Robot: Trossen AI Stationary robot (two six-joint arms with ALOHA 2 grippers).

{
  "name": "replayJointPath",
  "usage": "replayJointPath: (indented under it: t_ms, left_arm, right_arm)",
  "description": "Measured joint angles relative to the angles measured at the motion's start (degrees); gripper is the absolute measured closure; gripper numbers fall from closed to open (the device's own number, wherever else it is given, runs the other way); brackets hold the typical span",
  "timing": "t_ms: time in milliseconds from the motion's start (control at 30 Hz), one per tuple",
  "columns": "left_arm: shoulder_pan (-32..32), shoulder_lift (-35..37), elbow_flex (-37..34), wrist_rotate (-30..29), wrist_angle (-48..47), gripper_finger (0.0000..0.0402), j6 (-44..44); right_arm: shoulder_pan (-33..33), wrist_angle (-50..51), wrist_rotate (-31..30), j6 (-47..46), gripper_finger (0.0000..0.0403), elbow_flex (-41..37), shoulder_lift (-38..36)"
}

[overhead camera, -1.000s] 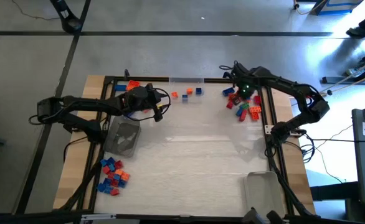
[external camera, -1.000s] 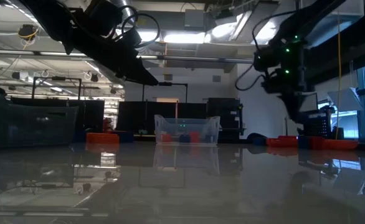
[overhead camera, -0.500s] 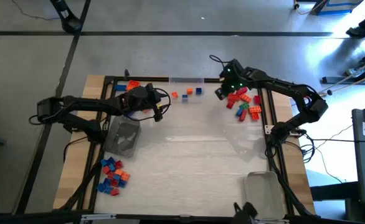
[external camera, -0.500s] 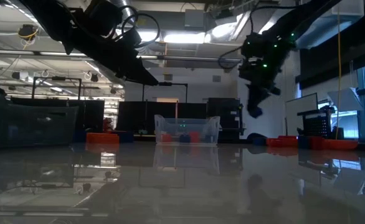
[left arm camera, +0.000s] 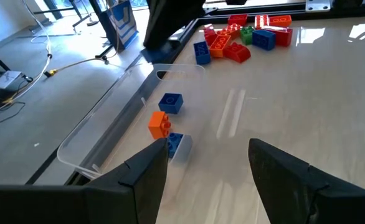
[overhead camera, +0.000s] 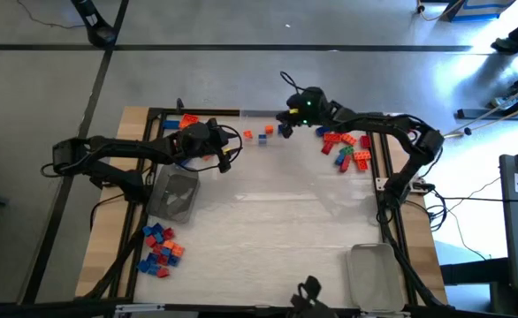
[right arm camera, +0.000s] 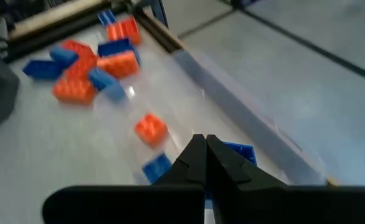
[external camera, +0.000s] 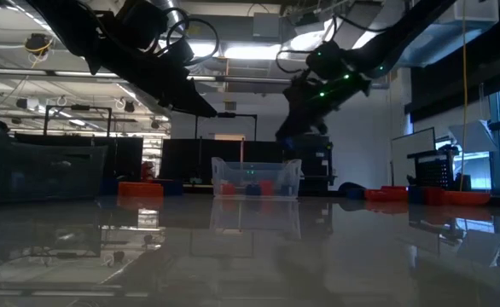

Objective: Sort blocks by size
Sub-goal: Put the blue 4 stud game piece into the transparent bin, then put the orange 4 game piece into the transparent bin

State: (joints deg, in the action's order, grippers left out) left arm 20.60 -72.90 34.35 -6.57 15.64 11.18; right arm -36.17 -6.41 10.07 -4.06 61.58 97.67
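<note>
Several small blocks lie in a clear tray at the table's far edge: an orange one, a blue one and others between them. My right gripper hovers shut above the tray's right end, slanting down; I see nothing between its fingers. A blue block lies just beyond them. My left gripper hangs open above the table, left of the tray, and points toward it. A pile of red, orange, blue and green blocks lies at the far right.
More blocks lie in a pile at the far left and another near the left edge. One clear tray sits below my left arm, a second at the near right. The table's middle is bare.
My right gripper has travelled from above the far-right pile toward the table's left along the far edge, ending over the clear tray. It has tipped from pointing steeply down to a shallower slant and has stayed shut.
</note>
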Motion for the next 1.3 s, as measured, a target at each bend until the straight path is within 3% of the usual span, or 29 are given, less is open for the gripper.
replayJointPath:
  t_ms: [267,533,700,900,1300]
  left_arm:
    - [0.02,0.0,0.02,0.0,-0.02,0.0192,-0.22]
    - [0.0,0.16,0.02,0.0,-0.6,0.0192,-0.52]
    - [0.02,3.35,3.17,-0.14,-12.3,0.0192,-1.92]
    - [1.86,5.95,7.0,-6.35,-28.02,0.0192,-6.85]
    - [9.95,5.46,7.02,-6.79,-44.55,0.0192,-16.4]
  right_arm:
    - [0.27,-4.54,0.66,-1.53,0.0382,0.0,3.86]
    - [-0.1,-3.1,6.47,-1.12,0.0265,-0.02,3.21]
    - [-0.19,6.07,7.67,4.72,0.0221,-0.02,-2.38]
    - [0.79,10.92,7.08,6.24,0.021,-0.44,-5.67]
    - [8.74,6.32,2.21,10.63,0.021,-4.17,-5.67]
